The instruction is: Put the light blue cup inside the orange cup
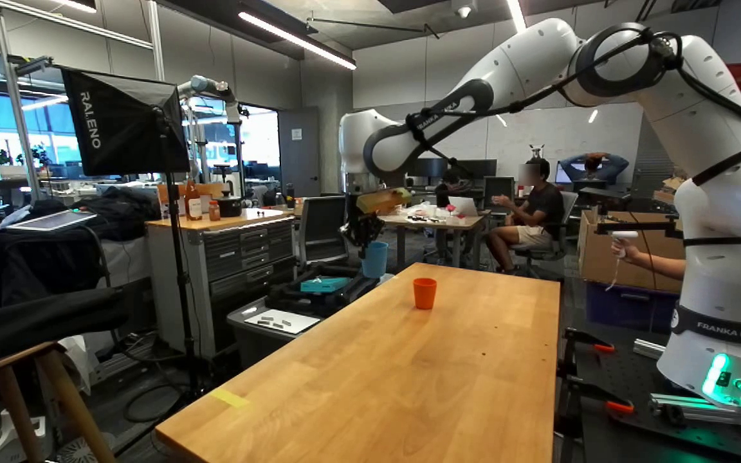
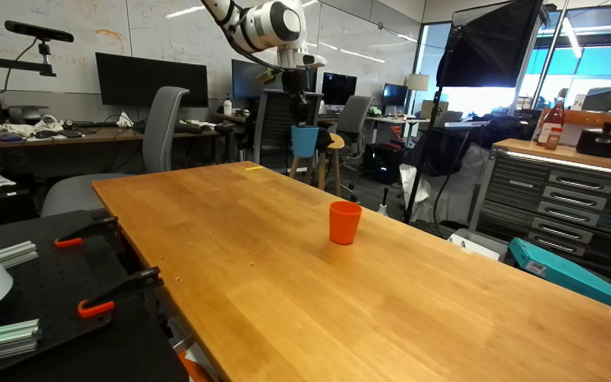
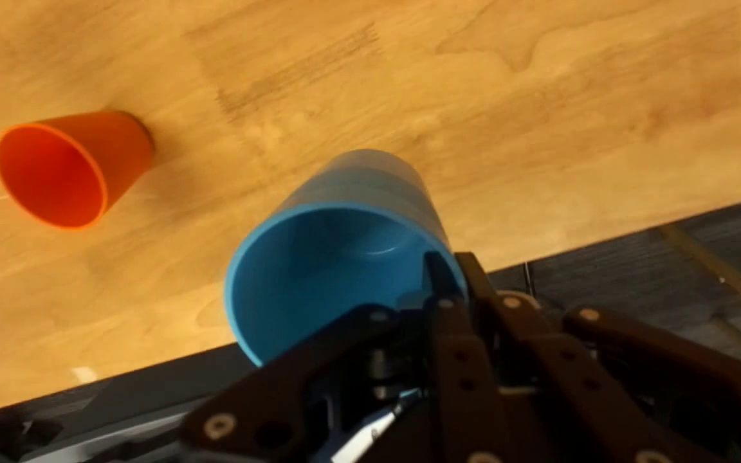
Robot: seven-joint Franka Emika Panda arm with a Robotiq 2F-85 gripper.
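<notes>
Since the claw (image 3: 449,260) has only one side of the blue cup (image 3: 319,270) pinched, straddling the wall at the rim, we think a knock could swivel or tilt it. In the wrist view this cup sits at the centre, in the air; the orange cup (image 3: 78,168) stands upright at upper left, well apart. Both look much alike in width, so if we come down off-centre, the blue base may catch the orange rim and topple that cup; the claw's outer half could bump it too. An early release near the edge might lose ours off the bench (image 1: 402,386). Its top is plain wood, with yellow tape (image 1: 230,397) at lower left in an exterior view, where we also see a black lamp (image 1: 123,125) at upper left and a seated man (image 1: 531,207) right of centre.
</notes>
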